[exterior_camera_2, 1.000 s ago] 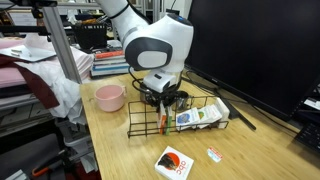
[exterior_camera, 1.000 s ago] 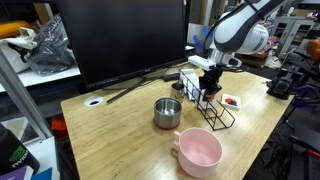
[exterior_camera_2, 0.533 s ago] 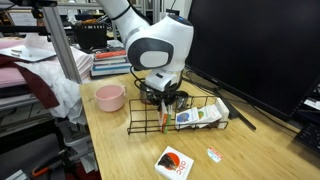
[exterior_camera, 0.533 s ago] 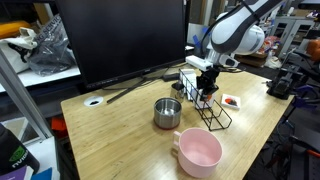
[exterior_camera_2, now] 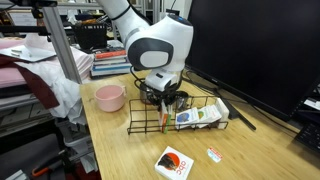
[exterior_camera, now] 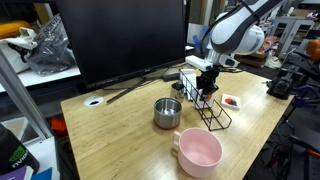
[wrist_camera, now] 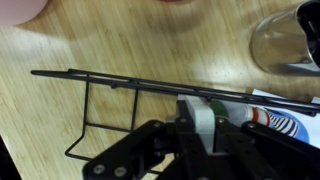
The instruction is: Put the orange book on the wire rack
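Nothing has visibly moved since the earlier frames. I'm sitting low over the wire rack [exterior_camera_2: 150, 122], gripper [exterior_camera_2: 163, 103] pinched nearly shut on the orange book [exterior_camera_2: 164, 121], which stands edge-on among the wires beside the green book [exterior_camera_2: 200, 117]. Placement looks nearly done, so next I'd release and lift straight up. Its orange edge shows in an exterior view only; the wrist view hides it.

orange book [exterior_camera_2: 165, 121]: thin, seen edge-on as an orange strip, upright inside the rack.
wire rack [exterior_camera_2: 146, 130]: low, black, thin wire with upright loops; stands flat on the wooden table, long side along the table.
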Motion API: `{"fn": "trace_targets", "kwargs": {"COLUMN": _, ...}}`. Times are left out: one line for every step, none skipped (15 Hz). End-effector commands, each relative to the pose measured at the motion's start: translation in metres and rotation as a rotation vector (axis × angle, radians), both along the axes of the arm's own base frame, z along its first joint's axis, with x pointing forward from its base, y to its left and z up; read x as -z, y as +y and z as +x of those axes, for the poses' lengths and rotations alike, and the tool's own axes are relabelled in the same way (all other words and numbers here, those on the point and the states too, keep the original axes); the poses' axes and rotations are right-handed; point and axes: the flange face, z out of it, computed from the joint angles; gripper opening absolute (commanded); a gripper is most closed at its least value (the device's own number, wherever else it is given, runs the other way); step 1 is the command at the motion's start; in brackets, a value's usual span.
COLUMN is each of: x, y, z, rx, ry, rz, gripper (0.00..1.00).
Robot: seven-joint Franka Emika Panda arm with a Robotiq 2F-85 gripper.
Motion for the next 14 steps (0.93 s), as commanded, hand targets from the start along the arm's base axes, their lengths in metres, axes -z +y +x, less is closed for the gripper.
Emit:
{"fn": "trace_targets", "kwargs": {"x": 0.024, "y": 0.003, "z": 0.003, "rx": -0.006, "ry": 0.019, "rz": -0.023, "gripper": 0.04}}
{"fn": "trace_targets", "kwargs": {"x": 0.024, "y": 0.003, "z": 0.003, "rx": -0.007, "ry": 0.02, "rz": -0.025, "gripper": 0.04}}
{"fn": "trace_targets", "kwargs": {"x": 0.025, "y": 0.003, "z": 0.003, "rx": -0.009, "ry": 0.021, "rz": -0.025, "gripper": 0.04}}
{"fn": "trace_targets", "kwargs": {"x": 0.026, "y": 0.003, "z": 0.003, "rx": -0.014, "ry": 0.023, "rz": -0.022, "gripper": 0.39}}
{"fn": "trace_targets", "kwargs": {"x": 0.026, "y": 0.003, "z": 0.003, "rx": -0.015, "ry": 0.023, "rz": -0.022, "gripper": 0.4}}
{"fn": "trace_targets", "kwargs": {"x": 0.026, "y": 0.003, "z": 0.003, "rx": -0.016, "ry": 0.022, "rz": -0.021, "gripper": 0.44}}
{"fn": "trace_targets", "kwargs": {"x": 0.027, "y": 0.003, "z": 0.003, "rx": -0.017, "ry": 0.022, "rz": -0.021, "gripper": 0.51}}
{"fn": "trace_targets", "kwargs": {"x": 0.029, "y": 0.003, "z": 0.003, "rx": -0.019, "ry": 0.025, "rz": -0.02, "gripper": 0.6}}
{"fn": "trace_targets", "kwargs": {"x": 0.035, "y": 0.003, "z": 0.003, "rx": -0.019, "ry": 0.031, "rz": -0.021, "gripper": 0.66}}
{"fn": "trace_targets", "kwargs": {"x": 0.043, "y": 0.005, "z": 0.001, "rx": -0.023, "ry": 0.047, "rz": -0.019, "gripper": 0.74}}
{"fn": "trace_targets", "kwargs": {"x": 0.046, "y": 0.005, "z": 0.002, "rx": -0.021, "ry": 0.047, "rz": -0.026, "gripper": 0.81}}
{"fn": "trace_targets", "kwargs": {"x": 0.041, "y": 0.004, "z": 0.004, "rx": -0.02, "ry": 0.037, "rz": -0.029, "gripper": 0.88}}
{"fn": "trace_targets", "kwargs": {"x": 0.039, "y": 0.003, "z": 0.004, "rx": -0.014, "ry": 0.028, "rz": -0.041, "gripper": 0.95}}
{"fn": "trace_targets", "kwargs": {"x": 0.037, "y": 0.001, "z": 0.004, "rx": -0.011, "ry": 0.02, "rz": -0.05, "gripper": 0.99}}
